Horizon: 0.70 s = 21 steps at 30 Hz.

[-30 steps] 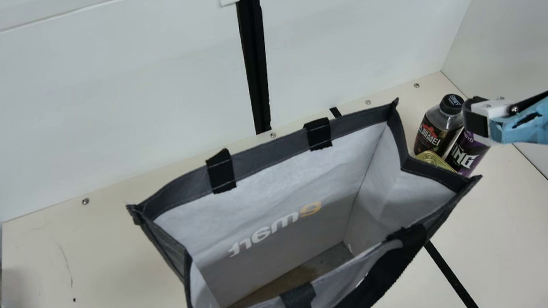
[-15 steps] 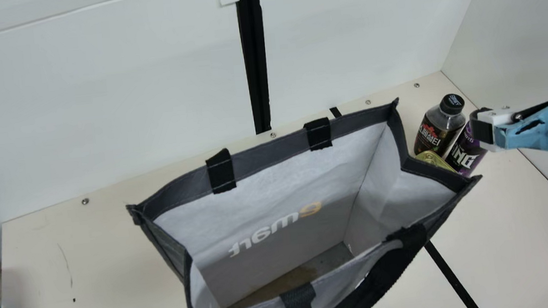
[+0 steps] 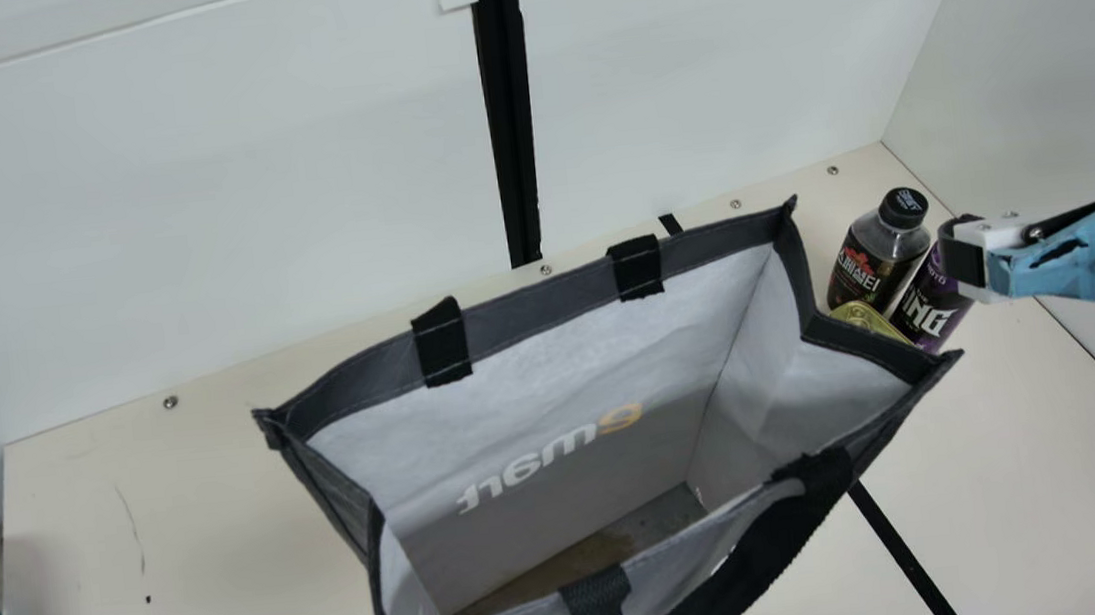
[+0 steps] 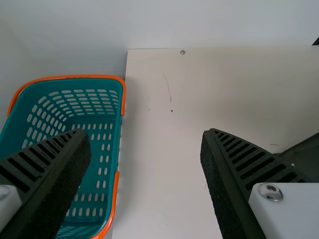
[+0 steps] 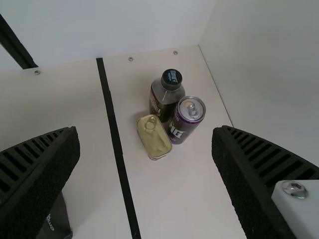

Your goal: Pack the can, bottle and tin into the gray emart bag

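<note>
My right gripper [image 3: 967, 257] is at the right of the main view, above the purple can [image 3: 931, 306]. Beside the can stands the dark bottle [image 3: 875, 261], and the gold tin [image 3: 865, 317] is partly hidden by the gray bag [image 3: 547, 297], whose mouth gapes upward. In the right wrist view the bottle [image 5: 165, 97], can [image 5: 185, 119] and tin [image 5: 154, 137] stand close together beyond my right gripper [image 5: 145, 149], its fingers wide apart with nothing between. In the left wrist view my left gripper [image 4: 144, 149] is open and holds nothing.
A teal basket with an orange rim [image 4: 121, 99] stands at the table's left side, with one left finger over it. White walls rise behind the table [image 3: 179, 544] and along its right. A black strip [image 3: 903, 555] crosses the table.
My right gripper has moved slightly down and to the right in the main view, uncovering more of the bottle, then kept still. The bag and the three items have not moved.
</note>
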Available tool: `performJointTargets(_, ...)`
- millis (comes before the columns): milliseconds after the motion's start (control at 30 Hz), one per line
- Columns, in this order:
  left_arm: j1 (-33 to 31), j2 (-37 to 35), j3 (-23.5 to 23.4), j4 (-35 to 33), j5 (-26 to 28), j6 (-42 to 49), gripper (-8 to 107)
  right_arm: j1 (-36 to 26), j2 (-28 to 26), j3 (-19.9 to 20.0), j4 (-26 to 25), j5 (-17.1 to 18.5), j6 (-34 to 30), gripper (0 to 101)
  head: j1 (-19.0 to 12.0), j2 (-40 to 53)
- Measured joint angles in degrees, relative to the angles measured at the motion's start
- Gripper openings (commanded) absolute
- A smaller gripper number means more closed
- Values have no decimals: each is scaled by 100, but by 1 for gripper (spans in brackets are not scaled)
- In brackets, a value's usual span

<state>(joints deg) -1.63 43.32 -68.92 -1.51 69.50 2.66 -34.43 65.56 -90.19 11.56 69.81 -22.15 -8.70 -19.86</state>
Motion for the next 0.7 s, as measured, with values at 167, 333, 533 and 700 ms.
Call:
performJointTargets(167,0,0,0,0,0,0,90,0,0,0,0,0,0,91,0,-9)
performJointTargets(333,-27,43,-25,19,-24,0,90,0,0,0,0,0,0,91,0,0)
performJointTargets(533,-199,304,-286,-16,-138,-35,90,0,0,0,0,0,0,91,0,-9)
performJointTargets(700,-438,574,-563,4,-231,-99,90,0,0,0,0,0,0,91,0,0)
